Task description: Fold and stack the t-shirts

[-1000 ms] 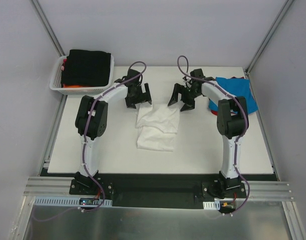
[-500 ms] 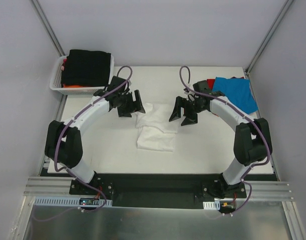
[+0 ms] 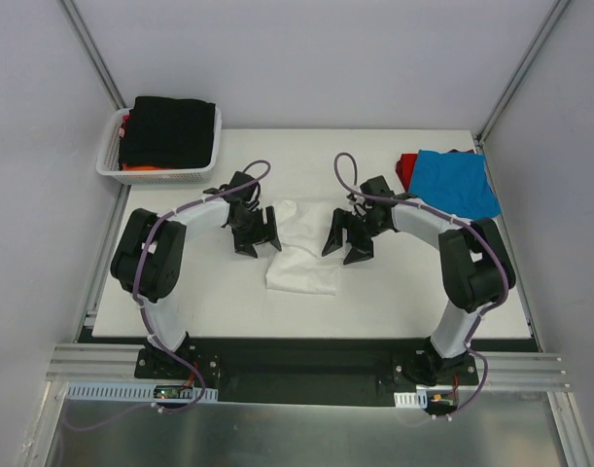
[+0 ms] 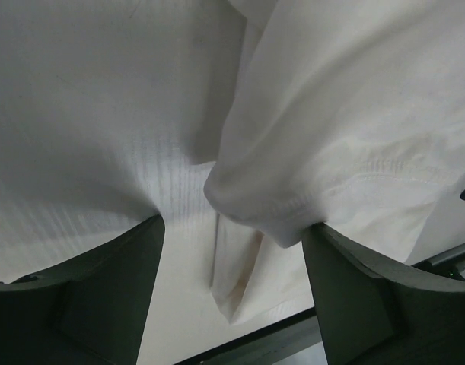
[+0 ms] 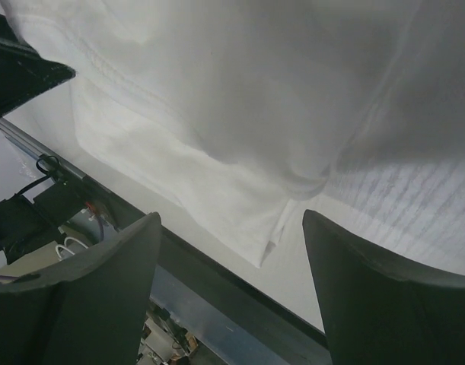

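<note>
A crumpled white t-shirt (image 3: 301, 255) lies mid-table between my two grippers. At its left edge my left gripper (image 3: 261, 242) is low over the cloth. In the left wrist view this gripper (image 4: 234, 225) is open, with a rounded fold of the white t-shirt (image 4: 323, 122) between the fingers and resting against the right finger (image 4: 369, 296). My right gripper (image 3: 345, 250) stands at the shirt's right edge. The right wrist view shows it (image 5: 230, 217) open over the hem of the white t-shirt (image 5: 217, 91), gripping nothing. A blue t-shirt (image 3: 457, 183) lies on a red one (image 3: 406, 163) at the back right.
A white lattice basket (image 3: 110, 167) sits at the back left corner, holding a folded black t-shirt (image 3: 172, 126) over an orange one (image 3: 141, 167). Bare white table (image 3: 199, 292) stretches in front of the white shirt. Grey walls enclose the table on three sides.
Both arms have swung toward the near side, to the white shirt's left and right edges. Both grippers' jaws have narrowed somewhat. The shirt looks a little more bunched.
</note>
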Motion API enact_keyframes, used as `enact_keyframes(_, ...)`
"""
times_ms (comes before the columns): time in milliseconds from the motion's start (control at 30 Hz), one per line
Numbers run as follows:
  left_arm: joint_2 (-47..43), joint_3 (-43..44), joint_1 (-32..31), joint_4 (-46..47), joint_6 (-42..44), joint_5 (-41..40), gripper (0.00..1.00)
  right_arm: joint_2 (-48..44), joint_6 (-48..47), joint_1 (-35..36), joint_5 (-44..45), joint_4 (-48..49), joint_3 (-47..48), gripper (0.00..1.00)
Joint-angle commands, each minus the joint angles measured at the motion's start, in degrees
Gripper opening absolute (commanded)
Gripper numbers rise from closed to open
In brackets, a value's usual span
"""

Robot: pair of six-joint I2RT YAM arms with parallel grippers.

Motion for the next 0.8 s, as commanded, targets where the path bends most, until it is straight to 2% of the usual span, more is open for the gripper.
enact_keyframes(0, 2.55, 2.37, -0.46, 2.39, 1.58, 1.14, 0.73, 2.95, 0.54, 0.05, -0.14, 2.24, 4.47, 0.77)
enact_keyframes(333, 6.24, 11.59, -0.46, 2.04, 2.19, 1.93, 0.74, 6.74, -1.83, -0.13, -0.58, -0.04, 9.40, 0.76)
enact_keyframes(533, 7.30, 13.10, -0.46, 1.60, 1.93, 2.72, 0.75, 7.18, -2.01, -0.39, -0.31, -0.22, 10.10, 0.75)
enact_keyframes(700, 6.34, 12.75, -0.46, 1.16, 2.02, 2.98, 0.75, 7.79, -2.18, -0.48, -0.75, -0.39, 10.81, 0.69)
enact_keyframes(733, 5.81, 12.14, -0.46, 1.07, 2.02, 3.16, 0.75, 7.71, -2.18, -0.48, -0.75, -0.66, 10.72, 0.71)
enact_keyframes(767, 5.46, 11.70, -0.46, 0.98, 2.10, 3.16, 0.75, 7.53, -2.18, -0.57, -0.49, -0.83, 10.72, 0.79)
